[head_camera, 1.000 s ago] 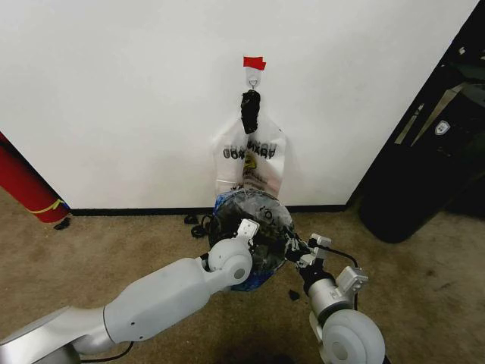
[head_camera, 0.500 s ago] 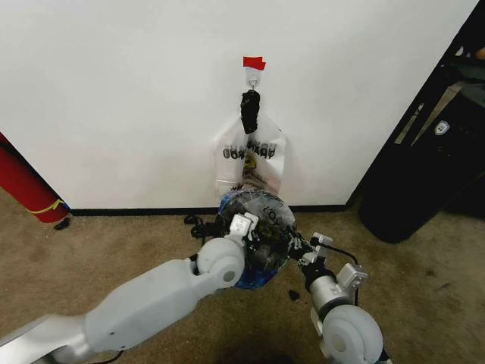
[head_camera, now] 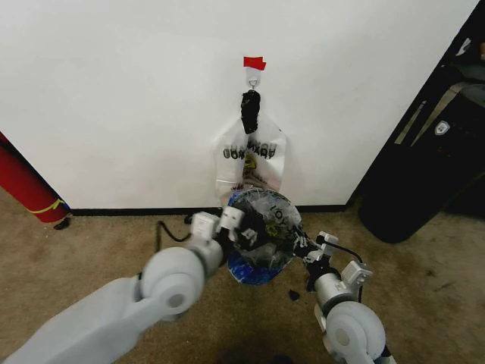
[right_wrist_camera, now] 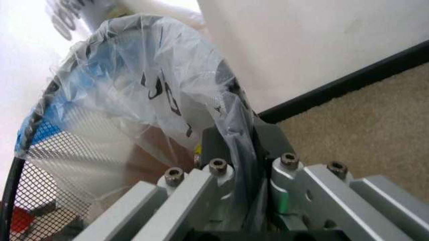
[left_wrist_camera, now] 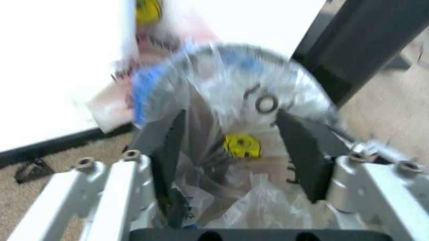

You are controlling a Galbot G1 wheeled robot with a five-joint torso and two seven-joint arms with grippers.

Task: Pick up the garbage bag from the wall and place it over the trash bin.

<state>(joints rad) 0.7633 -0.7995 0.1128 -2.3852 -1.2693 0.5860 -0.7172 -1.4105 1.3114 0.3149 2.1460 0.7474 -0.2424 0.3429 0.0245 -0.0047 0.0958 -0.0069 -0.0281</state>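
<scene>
Garbage bag (head_camera: 267,227) draped over trash bin (head_camera: 256,267) on carpet, against wall (head_camera: 114,98) baseboard. Left gripper (left_wrist_camera: 231,150) at bin's left rim, jaws spread wide, bag plastic between, not clamped. Right gripper (right_wrist_camera: 244,165) at right rim, pinched tight on bag edge.

Brown carpet floor (head_camera: 91,250) carries everything. Trash bin (head_camera: 254,265) stands on it at centre, near black baseboard (head_camera: 136,211) at wall foot. Red cylinder (head_camera: 26,186) rests on carpet at 9 o'clock from bin, against wall. Tall black bag-like object (head_camera: 424,174) sits at 2 o'clock. Small black bits (head_camera: 292,294) lie just beside bin at 4 o'clock.
</scene>
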